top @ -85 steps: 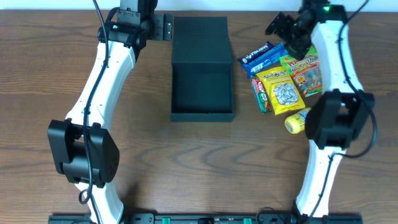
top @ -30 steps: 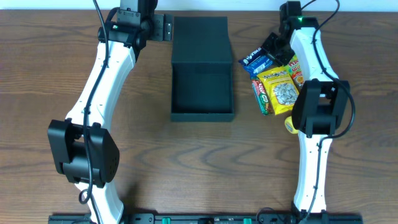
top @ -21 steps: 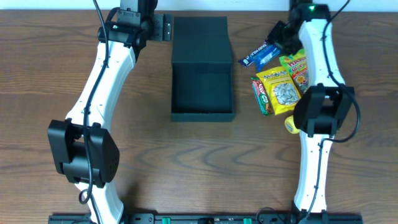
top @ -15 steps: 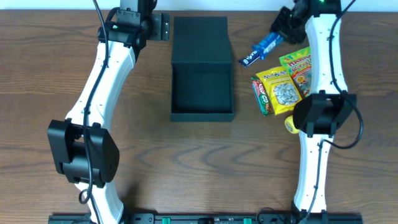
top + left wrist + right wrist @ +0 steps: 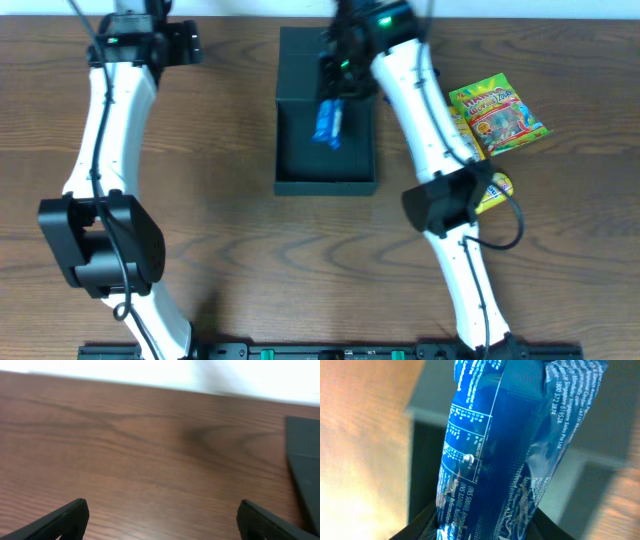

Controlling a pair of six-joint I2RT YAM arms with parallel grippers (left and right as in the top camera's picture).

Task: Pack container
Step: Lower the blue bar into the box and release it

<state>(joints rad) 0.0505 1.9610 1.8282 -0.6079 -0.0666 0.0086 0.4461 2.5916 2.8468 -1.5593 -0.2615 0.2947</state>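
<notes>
The black container lies open in the middle of the table, its lid folded back on the far side. A blue snack packet hangs over the container's open tray, with my right gripper shut on its top end. In the right wrist view the blue packet fills most of the picture, and the dark container shows below it. My left gripper stands open and empty over bare wood at the far left. In the left wrist view, an edge of the container shows to the right of the open left gripper.
A colourful candy packet lies to the right of the container. A yellow packet peeks out from behind the right arm's elbow. The right arm reaches across the snacks' area towards the container.
My right gripper has lifted the blue packet from the snack pile and carried it left over the container. The left arm has shifted left, away from the lid.
</notes>
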